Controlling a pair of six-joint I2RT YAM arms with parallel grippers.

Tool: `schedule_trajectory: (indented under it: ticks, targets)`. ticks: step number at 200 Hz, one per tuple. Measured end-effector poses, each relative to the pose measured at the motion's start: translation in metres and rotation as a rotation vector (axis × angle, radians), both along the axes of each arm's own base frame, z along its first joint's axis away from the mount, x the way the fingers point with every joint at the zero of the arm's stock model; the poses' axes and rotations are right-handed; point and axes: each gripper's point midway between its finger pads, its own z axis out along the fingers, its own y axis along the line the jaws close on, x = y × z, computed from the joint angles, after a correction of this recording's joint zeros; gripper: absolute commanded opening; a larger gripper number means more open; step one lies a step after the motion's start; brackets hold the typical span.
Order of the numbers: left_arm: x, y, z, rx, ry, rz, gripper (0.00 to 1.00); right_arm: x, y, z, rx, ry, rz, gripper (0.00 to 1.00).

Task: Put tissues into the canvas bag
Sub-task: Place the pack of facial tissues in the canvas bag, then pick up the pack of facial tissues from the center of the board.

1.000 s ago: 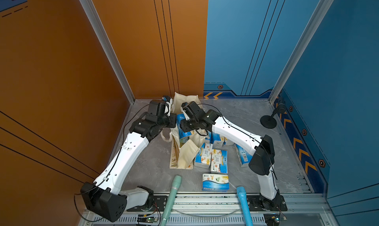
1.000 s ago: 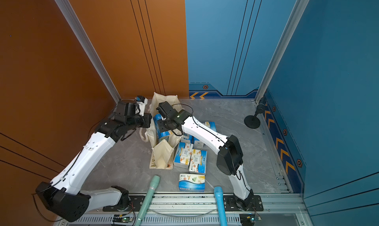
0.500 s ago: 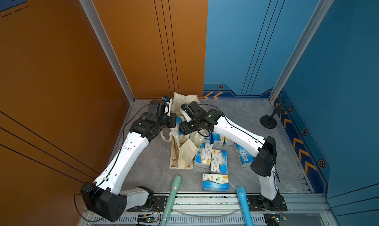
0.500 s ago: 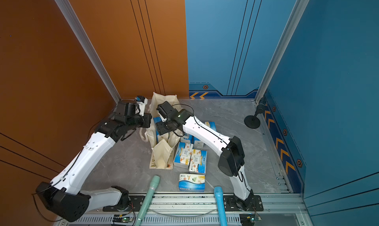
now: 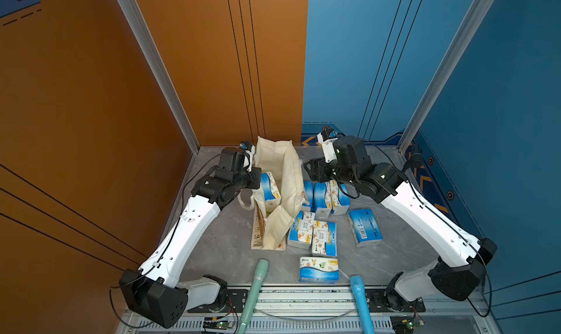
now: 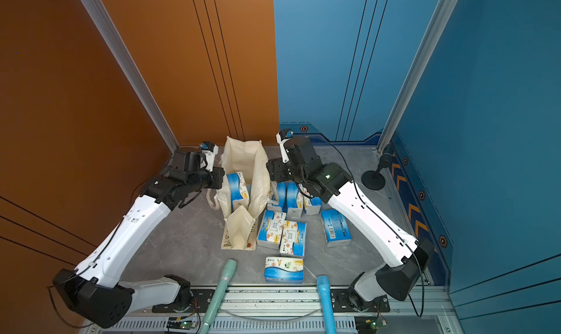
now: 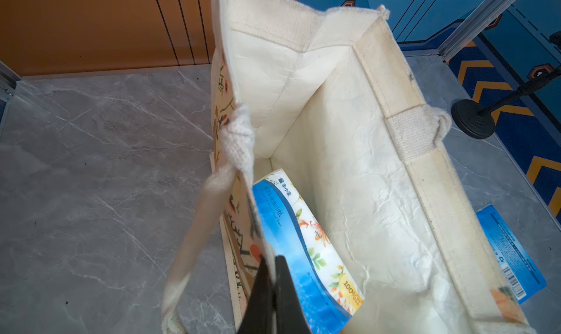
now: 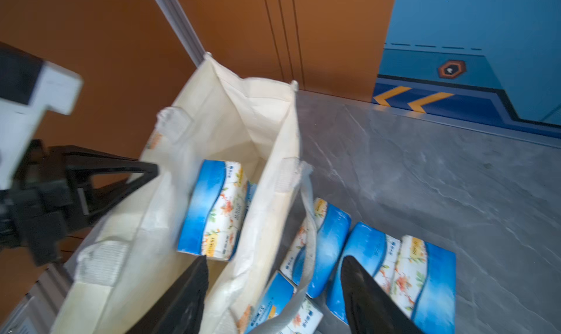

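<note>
Canvas bag (image 8: 212, 117) upright, mouth open, cream lining visible. Tissue pack (image 8: 212, 208) stands inside, blue-and-white wrap, orange flowers. Edge of second pack (image 8: 250, 193) just behind it, mostly hidden. Left gripper (image 8: 147, 169), blurred, clamped on bag's rim. Right gripper (image 8: 273, 287) at frame edge, black jaws spread wide, nothing between them gripped. Loop handle (image 8: 306, 223) droops over bag's outer wall. Loose packs (image 8: 391, 271) crowded on grey marbled floor (image 8: 440, 180) just beside bag. Orange wall (image 8: 243, 23) behind bag; blue wall (image 8: 485, 17) with yellow chevrons (image 8: 413, 99) at base.
</note>
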Motion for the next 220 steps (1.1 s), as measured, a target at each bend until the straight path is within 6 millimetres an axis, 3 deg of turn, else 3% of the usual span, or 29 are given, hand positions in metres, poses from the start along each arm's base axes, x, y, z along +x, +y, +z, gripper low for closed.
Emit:
schedule_trajectory:
  ticks: [29,54,107,132,151,178,200,220]
  targets:
    - [0.000,0.000,0.001,-0.001,-0.002,0.000,0.00,0.010,-0.044,-0.062,-0.137,0.115,-0.123,0.69]
    - [-0.001,0.000,0.001,-0.001,-0.002,0.000,0.00,0.004,-0.075,-0.097,-0.232,0.202,-0.186,0.70]
    - [-0.001,0.000,0.001,-0.001,-0.002,0.000,0.00,-0.034,-0.144,-0.143,-0.387,0.345,-0.301,0.71]
    - [-0.001,0.000,0.001,-0.001,-0.002,0.000,0.00,-0.053,-0.164,-0.158,-0.417,0.406,-0.328,0.67]
    - [-0.001,0.000,0.001,-0.001,-0.002,0.000,0.00,-0.066,-0.162,-0.168,-0.413,0.454,-0.296,0.66]
    - [-0.001,0.000,0.001,-0.001,-0.002,0.000,0.00,-0.087,-0.138,-0.182,-0.380,0.524,-0.184,0.67]
    - [-0.001,0.000,0.001,-0.001,-0.002,0.000,0.00,-0.110,-0.110,-0.190,-0.372,0.560,-0.038,0.70]
    - [-0.001,0.000,0.001,-0.001,-0.002,0.000,0.00,-0.146,-0.072,-0.191,-0.411,0.530,0.187,0.78]
